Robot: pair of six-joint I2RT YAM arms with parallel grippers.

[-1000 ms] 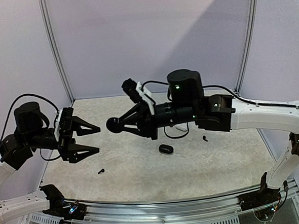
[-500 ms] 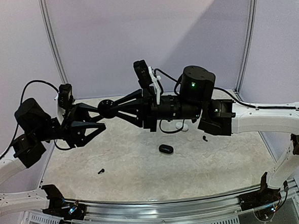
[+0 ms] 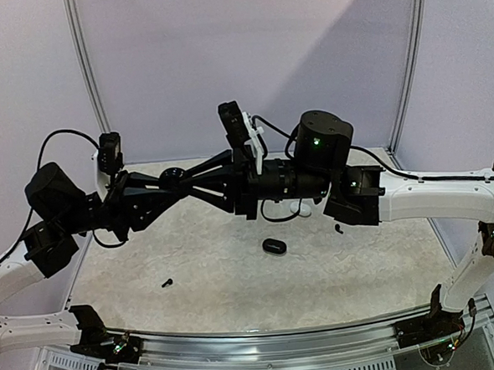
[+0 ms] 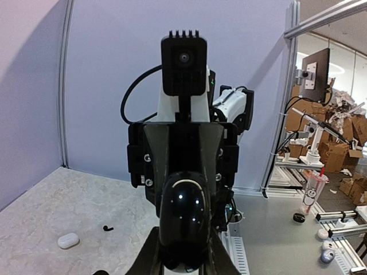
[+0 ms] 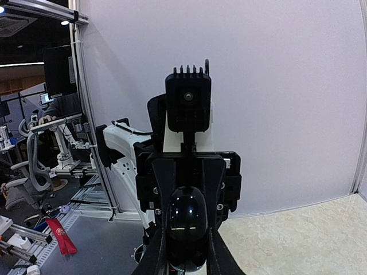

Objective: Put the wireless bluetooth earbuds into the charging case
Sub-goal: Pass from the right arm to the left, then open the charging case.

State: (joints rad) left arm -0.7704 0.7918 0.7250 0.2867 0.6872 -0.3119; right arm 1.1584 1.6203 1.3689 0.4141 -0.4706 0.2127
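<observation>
Top external: w/ left pincer (image 3: 164, 180) & right pincer (image 3: 182, 180) both clamped on glossy black charging case (image 3: 172, 174) mid-air betw. tips, hold level, prob. ease it open w/o twisting, then reach for black earbud (image 3: 166, 282) on surface (image 3: 218, 266) well below left pincer.

We see a glossy black charging case (image 3: 172, 174), smooth and egg-shaped, held in the air above the left part of the table (image 3: 237, 295). It is pinched from both sides, between the fingertips of the left gripper (image 3: 164, 178) and the right gripper (image 3: 182, 175). Two tiny black earbuds with short stems lie on the table, well apart. One earbud (image 3: 166, 282) lies near the front left and the second earbud (image 3: 338, 228) lies right of centre. A white case (image 3: 296, 207), rounded like a pebble, lies flat near the second earbud. A dark oval case (image 3: 273, 245) lies flat near the table's middle.
</observation>
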